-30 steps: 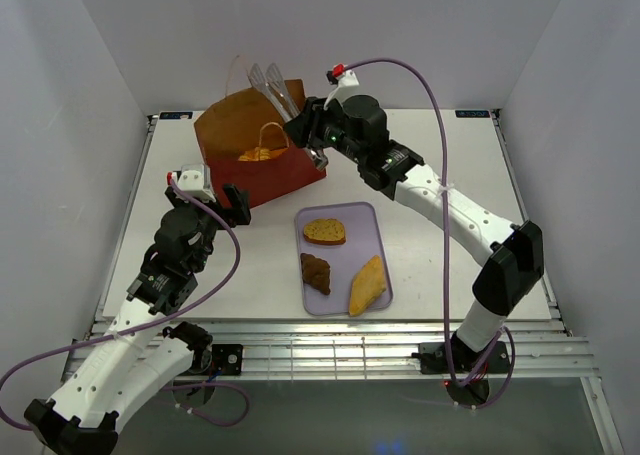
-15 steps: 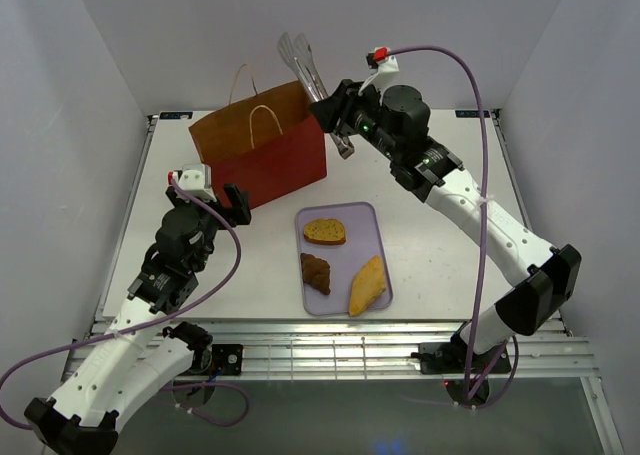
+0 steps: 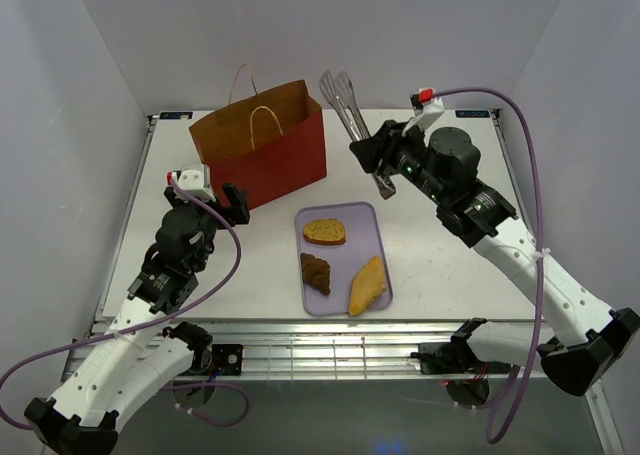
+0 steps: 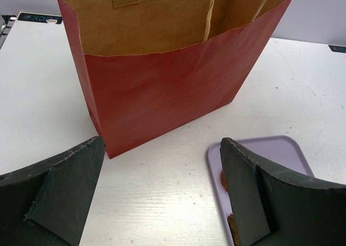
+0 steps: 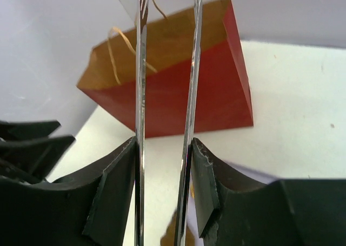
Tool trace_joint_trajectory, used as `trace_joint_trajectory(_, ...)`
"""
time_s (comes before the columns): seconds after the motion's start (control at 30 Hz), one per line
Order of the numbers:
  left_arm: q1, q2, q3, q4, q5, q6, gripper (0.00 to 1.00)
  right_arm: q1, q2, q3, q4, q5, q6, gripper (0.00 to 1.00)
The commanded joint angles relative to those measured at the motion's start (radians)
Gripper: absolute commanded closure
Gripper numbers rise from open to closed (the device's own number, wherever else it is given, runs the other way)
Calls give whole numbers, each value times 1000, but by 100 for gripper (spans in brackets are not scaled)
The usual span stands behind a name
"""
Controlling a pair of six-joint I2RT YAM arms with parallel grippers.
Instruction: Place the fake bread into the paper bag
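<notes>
Fake bread (image 3: 324,232): three pieces on tray (image 3: 365,225), near the paper bag's (image 3: 270,165) front edge. Your right gripper (image 3: 381,165) clamps tongs (image 3: 345,105), clear right of the bag; your left gripper (image 4: 162,203) gapes before its wall.

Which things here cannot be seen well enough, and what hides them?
Inside of the red paper bag: its own walls hide the bottom in all three views.
Lavender rectangular tray: in the left wrist view, cut off by the lower edge and partly covered by a finger of the left end effector.
Metal tongs: tips cut off by the top edge of the right wrist view.
</notes>
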Motion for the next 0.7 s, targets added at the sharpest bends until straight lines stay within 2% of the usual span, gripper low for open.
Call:
trace_joint_trajectory(0.0, -4, 1, -4, 4, -13, 12, 2, -6, -90, -109, -35, 16, -11, 52)
trace_joint_trajectory(0.43, -4, 8, -5, 6, -2, 16, 2, -6, -371, -537, -193, -66, 67, 52)
trace_joint_trajectory(0.67, -6, 27, -4, 3, -10, 16, 2, -3, -429, -645, -213, -201, 74, 52)
